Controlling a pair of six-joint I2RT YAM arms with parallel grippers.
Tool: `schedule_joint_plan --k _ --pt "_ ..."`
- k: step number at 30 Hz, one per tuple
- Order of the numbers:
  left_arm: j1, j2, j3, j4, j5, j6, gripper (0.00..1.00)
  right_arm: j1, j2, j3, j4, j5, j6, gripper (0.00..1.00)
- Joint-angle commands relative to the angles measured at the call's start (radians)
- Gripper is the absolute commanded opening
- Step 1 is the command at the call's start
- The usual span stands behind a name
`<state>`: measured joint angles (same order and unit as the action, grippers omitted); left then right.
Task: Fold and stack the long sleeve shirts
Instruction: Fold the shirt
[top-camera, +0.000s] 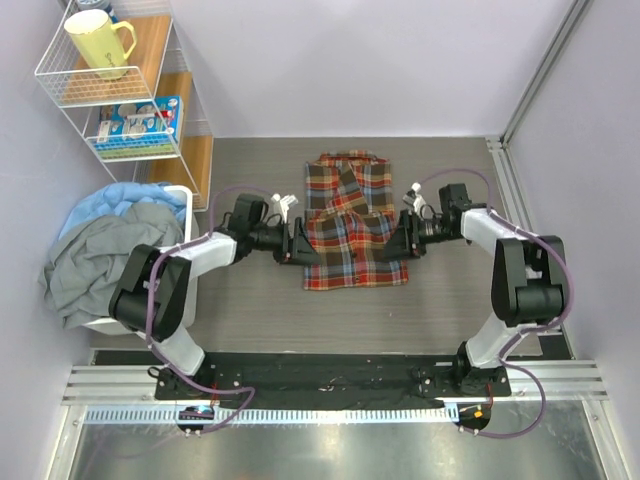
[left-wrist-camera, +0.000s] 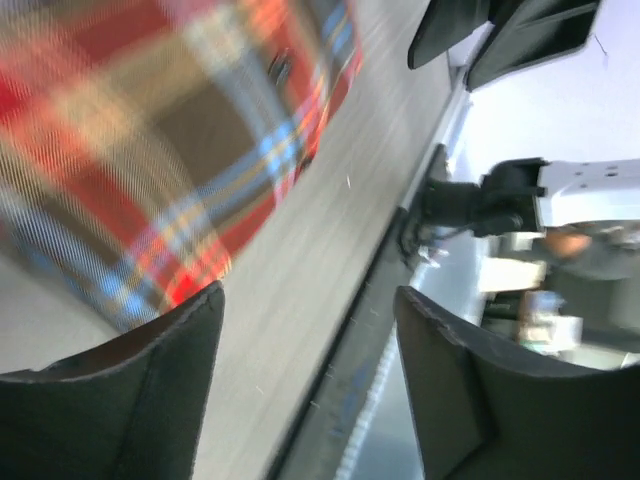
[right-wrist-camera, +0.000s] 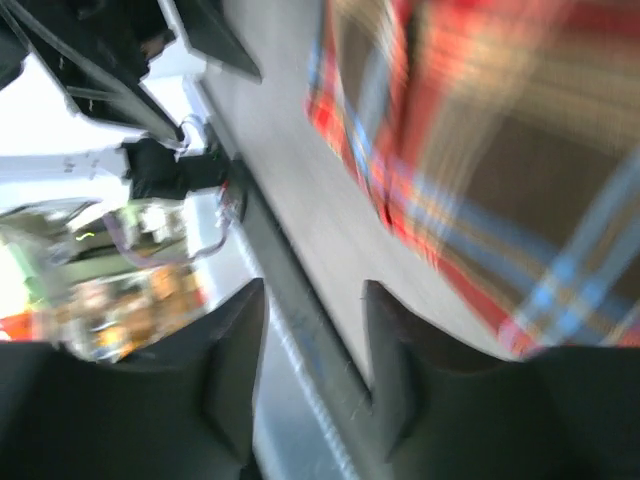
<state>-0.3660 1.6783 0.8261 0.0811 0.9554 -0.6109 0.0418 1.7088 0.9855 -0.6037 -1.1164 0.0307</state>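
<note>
A tartan plaid long sleeve shirt (top-camera: 350, 225) in red, dark brown and yellow lies folded in a narrow rectangle at the middle of the table, collar at the far end. My left gripper (top-camera: 300, 243) sits at the shirt's left edge, open and empty; the shirt shows blurred in its wrist view (left-wrist-camera: 150, 130). My right gripper (top-camera: 407, 237) sits at the shirt's right edge, open and empty; the shirt fills the upper right of its wrist view (right-wrist-camera: 500, 150).
A white basket (top-camera: 178, 195) at the left holds a heap of grey and light blue clothes (top-camera: 95, 255). A wire shelf (top-camera: 120, 90) at the far left corner carries a yellow mug (top-camera: 100, 42) and a box. A metal rail (top-camera: 330, 385) runs along the near edge.
</note>
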Motion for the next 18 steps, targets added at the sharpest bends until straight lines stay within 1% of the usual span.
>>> schedule_joint_plan --k 1,2,3,5,6,7,8,9,11,15,18 --pt "-0.005 -0.019 0.155 -0.172 -0.118 0.23 0.64 0.079 -0.026 0.073 0.258 0.127 0.121 0.43" --pt "-0.005 0.021 0.186 -0.173 -0.125 0.24 0.6 0.099 -0.003 0.112 0.287 0.148 0.164 0.41" --pt "-0.004 0.047 0.214 -0.175 -0.135 0.24 0.58 0.115 0.021 0.131 0.315 0.164 0.181 0.37" --pt "-0.01 0.095 0.306 -0.179 -0.147 0.253 0.54 0.15 0.096 0.179 0.402 0.213 0.21 0.33" --pt "-0.011 0.15 0.338 -0.193 -0.152 0.26 0.53 0.155 0.127 0.189 0.433 0.222 0.228 0.31" --pt "-0.011 0.174 0.372 -0.204 -0.158 0.26 0.53 0.156 0.158 0.217 0.468 0.228 0.242 0.3" --pt "-0.013 0.207 0.424 -0.213 -0.167 0.261 0.52 0.156 0.228 0.237 0.473 0.239 0.253 0.3" --pt "-0.011 0.257 0.453 -0.231 -0.178 0.273 0.52 0.153 0.26 0.257 0.473 0.244 0.264 0.29" --pt "-0.011 0.306 0.501 -0.257 -0.201 0.287 0.52 0.141 0.317 0.281 0.513 0.262 0.282 0.29" --pt "0.002 0.417 0.55 -0.337 -0.266 0.326 0.51 0.129 0.406 0.282 0.532 0.286 0.296 0.29" --pt "0.044 0.437 0.513 -0.334 -0.251 0.318 0.5 0.124 0.408 0.236 0.532 0.29 0.29 0.29"
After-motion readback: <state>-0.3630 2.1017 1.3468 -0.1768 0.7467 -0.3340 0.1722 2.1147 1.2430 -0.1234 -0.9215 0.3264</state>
